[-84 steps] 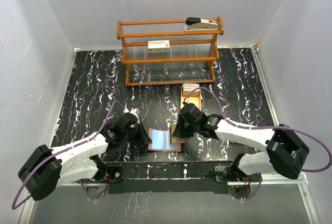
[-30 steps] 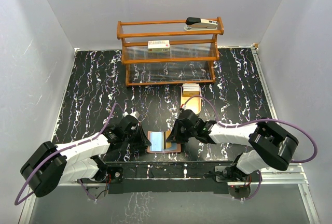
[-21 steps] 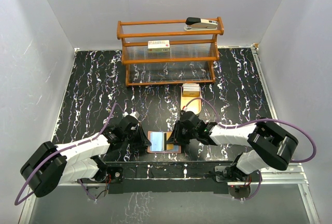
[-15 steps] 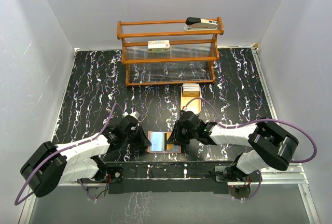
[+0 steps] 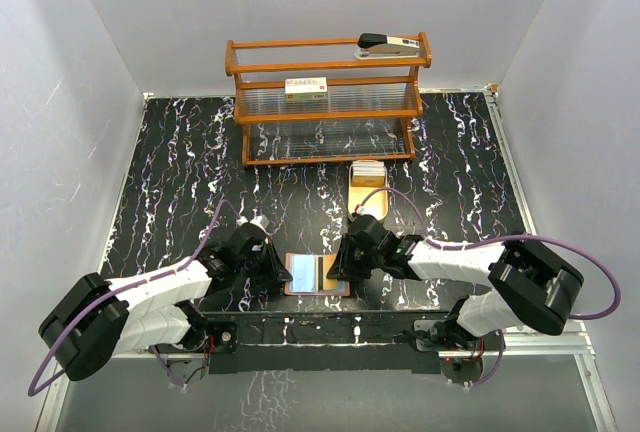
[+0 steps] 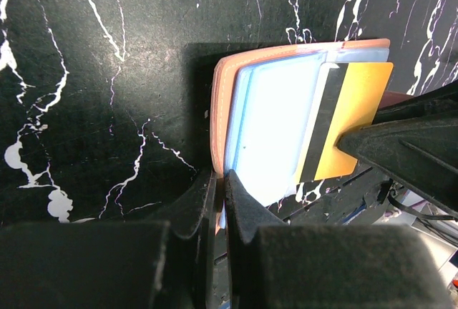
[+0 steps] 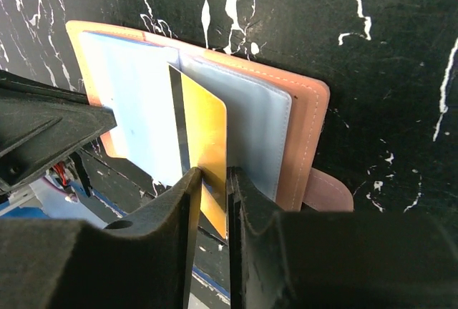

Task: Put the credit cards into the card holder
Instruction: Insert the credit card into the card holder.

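Pinching edge of open card holder (image 6: 222, 87) on counter (image 6: 107, 73) with left hand (image 6: 220, 180); straddling yellow card (image 7: 204, 123) at its fold with right hand (image 7: 213, 180), narrowly parted.

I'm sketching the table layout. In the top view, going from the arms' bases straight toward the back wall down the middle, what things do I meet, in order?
card holder → oval wooden tray → wooden rack

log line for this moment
left gripper: shut on card holder edge | right gripper: open, straddling yellow card | state: yellow card partly inside card holder
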`<action>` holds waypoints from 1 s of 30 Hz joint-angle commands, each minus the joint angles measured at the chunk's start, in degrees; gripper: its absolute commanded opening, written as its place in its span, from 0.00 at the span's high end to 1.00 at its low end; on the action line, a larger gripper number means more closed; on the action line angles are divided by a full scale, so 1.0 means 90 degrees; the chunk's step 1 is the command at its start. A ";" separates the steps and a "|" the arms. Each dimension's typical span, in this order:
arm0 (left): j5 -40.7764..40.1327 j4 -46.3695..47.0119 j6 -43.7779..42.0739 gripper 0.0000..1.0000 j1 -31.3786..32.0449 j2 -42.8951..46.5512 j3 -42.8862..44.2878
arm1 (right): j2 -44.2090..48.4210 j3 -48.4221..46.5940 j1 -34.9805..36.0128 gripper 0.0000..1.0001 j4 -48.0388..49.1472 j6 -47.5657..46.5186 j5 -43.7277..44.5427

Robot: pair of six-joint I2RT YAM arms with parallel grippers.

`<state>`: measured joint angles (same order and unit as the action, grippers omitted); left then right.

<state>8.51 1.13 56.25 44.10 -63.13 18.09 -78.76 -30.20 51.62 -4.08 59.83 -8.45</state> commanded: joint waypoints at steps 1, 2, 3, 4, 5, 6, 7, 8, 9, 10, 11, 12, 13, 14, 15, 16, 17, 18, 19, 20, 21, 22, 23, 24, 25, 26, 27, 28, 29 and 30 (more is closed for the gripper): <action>-0.0018 -0.0194 -0.0048 1.00 0.0041 -0.0016 -0.0096 | 0.0083 -0.0094 -0.0003 0.84 -0.0275 -0.0219 0.0266; -0.0026 -0.0198 -0.0050 1.00 0.0034 -0.0016 -0.0109 | 0.0066 -0.0091 -0.0003 0.86 -0.0263 -0.0229 0.0251; -0.0020 -0.0192 -0.0049 1.00 0.0040 -0.0024 -0.0106 | 0.0052 -0.0092 -0.0003 0.89 -0.0244 -0.0247 0.0239; -0.0021 -0.0177 -0.0052 1.00 0.0037 -0.0036 -0.0110 | 0.0044 -0.0087 -0.0003 0.91 -0.0215 -0.0256 0.0229; -0.0019 -0.0167 -0.0058 1.00 0.0044 -0.0044 -0.0114 | 0.0034 -0.0078 0.0002 0.92 -0.0179 -0.0261 0.0219; -0.0013 -0.0151 -0.0063 1.00 0.0036 -0.0054 -0.0115 | 0.0031 -0.0053 0.0003 0.94 -0.0144 -0.0261 0.0209; -0.0009 -0.0137 -0.0072 1.00 0.0040 -0.0086 -0.0110 | 0.0031 -0.0038 -0.0004 0.94 -0.0093 -0.0261 0.0202; -0.0008 -0.0122 -0.0077 1.00 0.0039 -0.0106 -0.0122 | 0.0031 -0.0020 -0.0003 0.94 -0.0034 -0.0261 0.0180; -0.0008 -0.0109 -0.0083 1.00 0.0039 -0.0124 -0.0132 | 0.0031 0.0011 0.0001 0.95 0.0055 -0.0261 0.0132; -0.0001 -0.0090 -0.0087 1.00 0.0042 -0.0156 -0.0139 | 0.0023 0.0038 -0.0002 0.95 0.0127 -0.0253 0.0074; 0.0006 -0.0077 -0.0090 1.00 0.0042 -0.0175 -0.0144 | 0.0021 0.0057 -0.0003 0.95 0.0190 -0.0244 0.0033; 0.0018 -0.0065 -0.0098 1.00 0.0042 -0.0195 -0.0153 | 0.0021 0.0068 -0.0003 0.95 0.0243 -0.0242 -0.0001; 0.0020 -0.0066 -0.0101 1.00 0.0036 -0.0210 -0.0154 | 0.0026 0.0101 -0.0004 0.95 0.0302 -0.0232 -0.0028; 0.0012 -0.0066 -0.0104 1.00 0.0041 -0.0203 -0.0154 | 0.0035 0.0136 -0.0010 0.95 0.0407 -0.0232 -0.0097; 0.0011 -0.0066 -0.0107 1.00 0.0039 -0.0198 -0.0154 | 0.0061 0.0184 -0.0019 0.96 0.0536 -0.0207 -0.0170; 0.0011 -0.0066 -0.0107 1.00 0.0041 -0.0188 -0.0154 | 0.0076 0.0241 -0.0029 0.96 0.0653 -0.0162 -0.0224; 0.0011 -0.0075 -0.0115 1.00 0.0039 -0.0183 -0.0154 | 0.0092 0.0285 -0.0045 0.96 0.0743 -0.0118 -0.0269; 0.0006 -0.0076 -0.0118 1.00 0.0041 -0.0176 -0.0154 | 0.0105 0.0319 -0.0059 0.96 0.0837 -0.0095 -0.0310; 0.0003 -0.0076 -0.0118 1.00 0.0042 -0.0182 -0.0159 | 0.0122 0.0340 -0.0077 0.97 0.0879 -0.0078 -0.0327; 0.0000 -0.0076 -0.0117 1.00 0.0037 -0.0171 -0.0163 | 0.0132 0.0362 -0.0094 0.97 0.0904 -0.0063 -0.0346; 0.0009 -0.0063 -0.0118 1.00 0.0041 -0.0175 -0.0164 | 0.0145 0.0382 -0.0106 0.97 0.0940 -0.0052 -0.0371; 0.0011 -0.0061 -0.0117 1.00 0.0037 -0.0179 -0.0164 | 0.0160 0.0407 -0.0130 0.97 0.0979 -0.0042 -0.0399; 0.0016 -0.0057 -0.0112 1.00 0.0038 -0.0183 -0.0164 | 0.0179 0.0435 -0.0144 0.98 0.1035 -0.0025 -0.0426; 0.0020 -0.0048 -0.0110 1.00 0.0039 -0.0190 -0.0164 | 0.0199 0.0477 -0.0177 0.98 0.1109 -0.0006 -0.0462; 0.0037 -0.0039 -0.0099 1.00 0.0038 -0.0199 -0.0163 | 0.0226 0.0526 -0.0196 0.98 0.1203 0.0032 -0.0504; 0.0040 -0.0024 -0.0090 1.00 0.0039 -0.0202 -0.0171 | 0.0242 0.0570 -0.0221 0.98 0.1272 0.0061 -0.0536; 0.0046 -0.0014 -0.0080 1.00 0.0041 -0.0207 -0.0182 | 0.0258 0.0601 -0.0247 0.98 0.1319 0.0085 -0.0552; 0.0058 -0.0009 -0.0070 1.00 0.0039 -0.0200 -0.0197 | 0.0258 0.0627 -0.0268 0.99 0.1344 0.0099 -0.0567; 0.0060 -0.0001 -0.0060 1.00 0.0041 -0.0186 -0.0202 | 0.0247 0.0635 -0.0287 0.99 0.1359 0.0103 -0.0579; 0.0061 -0.0011 -0.0059 1.00 0.0041 -0.0174 -0.0203 | 0.0232 0.0637 -0.0307 0.99 0.1374 0.0109 -0.0594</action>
<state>9.10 2.94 56.18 44.10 -64.10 17.93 -77.25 -25.30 49.47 5.02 60.25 -13.19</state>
